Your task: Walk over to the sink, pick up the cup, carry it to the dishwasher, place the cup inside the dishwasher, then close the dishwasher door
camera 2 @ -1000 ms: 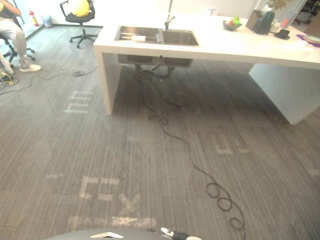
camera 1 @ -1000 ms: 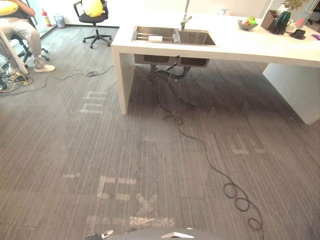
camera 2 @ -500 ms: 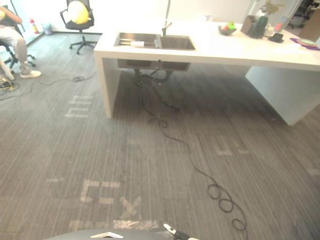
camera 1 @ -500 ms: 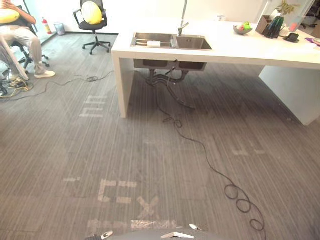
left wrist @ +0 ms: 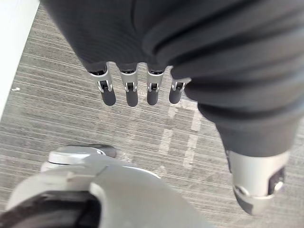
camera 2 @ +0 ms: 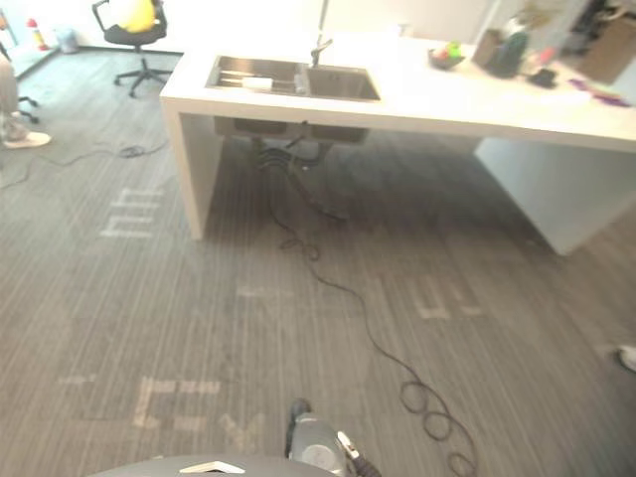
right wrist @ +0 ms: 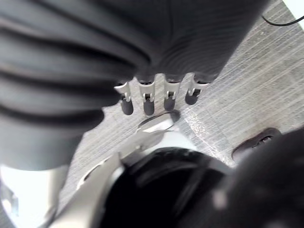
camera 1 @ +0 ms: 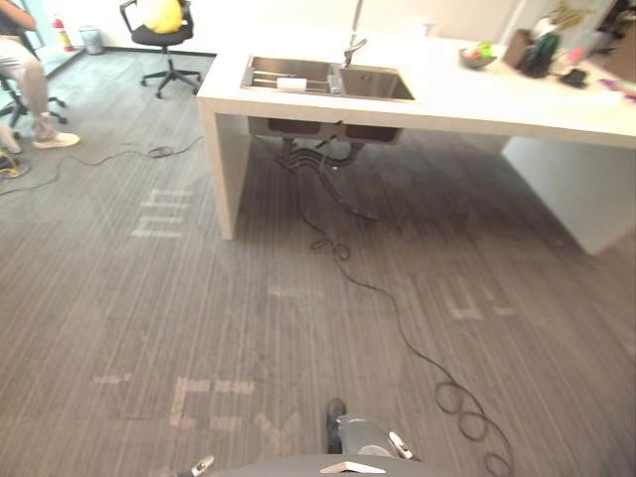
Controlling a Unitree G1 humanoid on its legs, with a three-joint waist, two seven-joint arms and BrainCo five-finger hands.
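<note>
- The cup (camera 1: 336, 81) is a small white shape in the sink (camera 1: 378, 84), on the rack in the left basin. It is too small to make out further.
- The sink is set in a white counter (camera 1: 467, 104), with a fruit bowl (camera 1: 478, 55) further to the right.
- Both hands hang low over the grey carpet (camera 1: 199, 298), well apart from the cup.
- The left hand (left wrist: 129, 92) has straight fingers, slightly spread, and holds nothing.
- The right hand (right wrist: 147, 102) has relaxed fingers and is also empty.
- A person (camera 1: 25, 75) sits at the far left, near an office chair (camera 1: 159, 25).
</note>
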